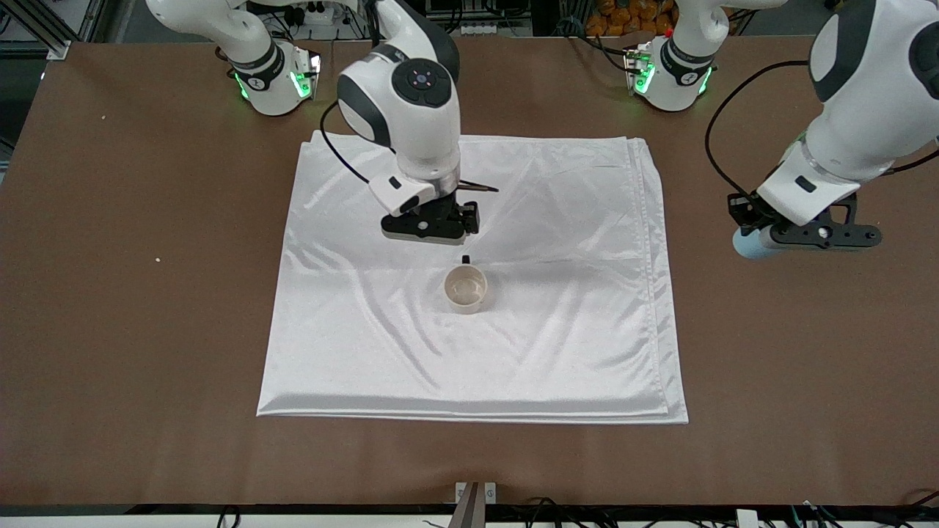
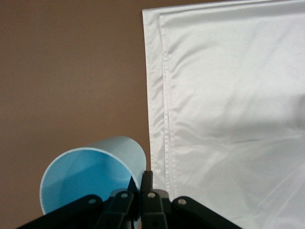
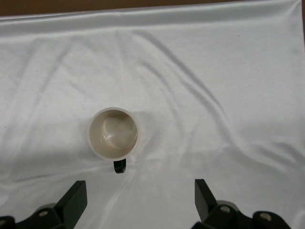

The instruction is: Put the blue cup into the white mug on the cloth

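Observation:
The white mug [image 1: 466, 289] stands upright on the cloth [image 1: 550, 352] near its middle, cream inside, with its black handle [image 1: 466, 258] pointing toward the robots. My right gripper [image 1: 433, 233] is open above the cloth, just beside the mug's handle side. In the right wrist view the mug [image 3: 113, 133] lies just ahead of the wide-apart fingers [image 3: 76, 193]. My left gripper [image 1: 759, 238] is shut on the blue cup [image 1: 747, 246] off the cloth, over bare table at the left arm's end. In the left wrist view its fingers [image 2: 147, 181] pinch the cup's wall [image 2: 90, 176], one inside and one outside.
The brown table [image 1: 147, 330] surrounds the cloth on all sides. The cloth's folded edge [image 2: 157, 95] runs close beside the blue cup. Both arm bases [image 1: 271, 81] stand along the robots' edge of the table. A black cable [image 1: 722, 147] hangs by the left arm.

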Robot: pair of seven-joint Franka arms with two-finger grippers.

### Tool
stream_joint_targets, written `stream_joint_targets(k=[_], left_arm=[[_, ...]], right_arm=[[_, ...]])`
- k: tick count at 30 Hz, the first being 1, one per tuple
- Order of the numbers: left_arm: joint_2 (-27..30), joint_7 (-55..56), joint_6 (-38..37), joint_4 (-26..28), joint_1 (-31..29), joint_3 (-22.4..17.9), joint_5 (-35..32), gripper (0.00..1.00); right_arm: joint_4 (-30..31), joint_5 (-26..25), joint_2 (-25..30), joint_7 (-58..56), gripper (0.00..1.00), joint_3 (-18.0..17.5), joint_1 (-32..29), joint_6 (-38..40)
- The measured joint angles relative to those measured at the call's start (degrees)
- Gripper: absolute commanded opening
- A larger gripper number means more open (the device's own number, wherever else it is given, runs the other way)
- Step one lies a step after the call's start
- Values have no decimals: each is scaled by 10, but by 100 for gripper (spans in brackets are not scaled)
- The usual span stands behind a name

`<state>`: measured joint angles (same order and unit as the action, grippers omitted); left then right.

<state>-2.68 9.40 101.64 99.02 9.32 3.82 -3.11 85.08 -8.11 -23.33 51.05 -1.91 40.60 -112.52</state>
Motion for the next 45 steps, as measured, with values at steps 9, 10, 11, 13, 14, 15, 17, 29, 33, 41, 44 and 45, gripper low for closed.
stream_joint_targets(k=[9, 10, 11, 13, 14, 15, 17, 29, 33, 41, 44, 45], left_arm=[[-33, 96, 0, -16, 2, 68, 0, 0], [-37, 107, 0, -19, 3, 75, 0, 0], [-41, 117, 0, -23, 3, 81, 0, 0], [-50, 138, 0, -33, 3, 94, 0, 0], [-54, 148, 0, -37, 3, 99, -1, 0], [-59, 158, 0, -42, 3, 106, -2, 0], [-67, 178, 0, -50, 4, 118, -7, 0], [-126, 300, 0, -97, 6, 195, -45, 0], [-150, 332, 0, -117, 9, 219, -52, 0], [-212, 406, 2, -166, 48, 239, -98, 0], [-241, 436, 9, -185, 71, 240, -115, 0], [-252, 445, 13, -192, 78, 241, -118, 0]], right_arm=[[0, 24, 76, -63, 100, 2, -60, 94], [0, 25, 84, -69, 100, 0, -68, 102], [0, 25, 92, -75, 100, -1, -76, 109], [0, 25, 106, -91, 100, -4, -92, 122], [0, 25, 113, -100, 100, -6, -100, 129], [0, 25, 119, -108, 100, -6, -107, 135], [0, 26, 130, -126, 100, -8, -122, 147], [0, 57, 186, -282, 100, -9, -233, 210], [0, 58, 200, -323, 100, -9, -262, 226], [1, 60, 216, -357, 100, -8, -302, 240], [1, 61, 217, -361, 100, -8, -312, 241], [1, 61, 217, -365, 100, -8, -316, 241]])
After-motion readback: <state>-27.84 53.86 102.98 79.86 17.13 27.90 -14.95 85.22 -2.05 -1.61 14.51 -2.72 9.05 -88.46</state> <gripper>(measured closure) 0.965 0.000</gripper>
